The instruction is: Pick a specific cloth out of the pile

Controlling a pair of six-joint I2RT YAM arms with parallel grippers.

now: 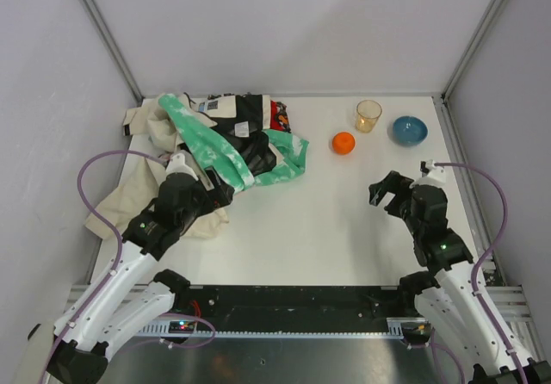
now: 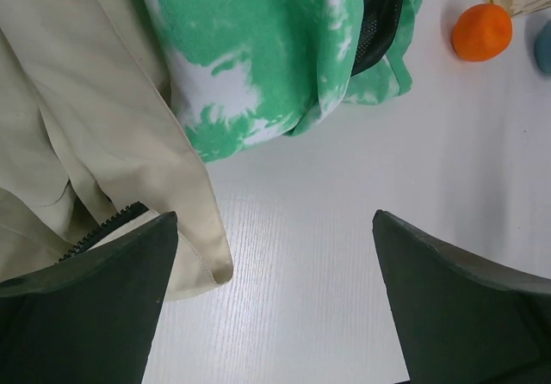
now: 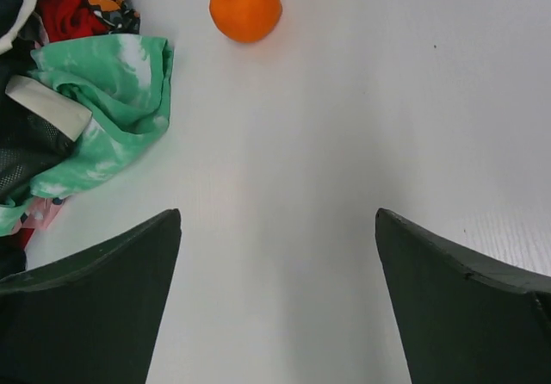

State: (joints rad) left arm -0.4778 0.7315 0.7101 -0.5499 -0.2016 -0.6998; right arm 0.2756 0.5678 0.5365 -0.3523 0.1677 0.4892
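The pile (image 1: pixel 215 147) lies at the back left of the table: beige, mint-green-and-white and black garments. Only a small patch of the red cloth (image 1: pixel 276 110) shows at the pile's far right edge, beside a black piece with orange print. In the right wrist view the red cloth (image 3: pixel 65 7) peeks out at the top left behind the mint-green cloth (image 3: pixel 108 100). My left gripper (image 1: pixel 222 193) is open and empty at the pile's near edge. In its wrist view the left gripper (image 2: pixel 275 229) spans bare table, with beige cloth (image 2: pixel 77 143) by its left finger. My right gripper (image 1: pixel 392 196) is open and empty, far right of the pile, and also shows in the right wrist view (image 3: pixel 277 220).
An orange ball (image 1: pixel 343 143), a clear amber cup (image 1: pixel 368 115) and a blue bowl (image 1: pixel 409 130) stand at the back right. The ball also shows in the wrist views (image 2: pixel 482 31) (image 3: pixel 245 3). Grey walls enclose the white table (image 1: pixel 318 220) on three sides.
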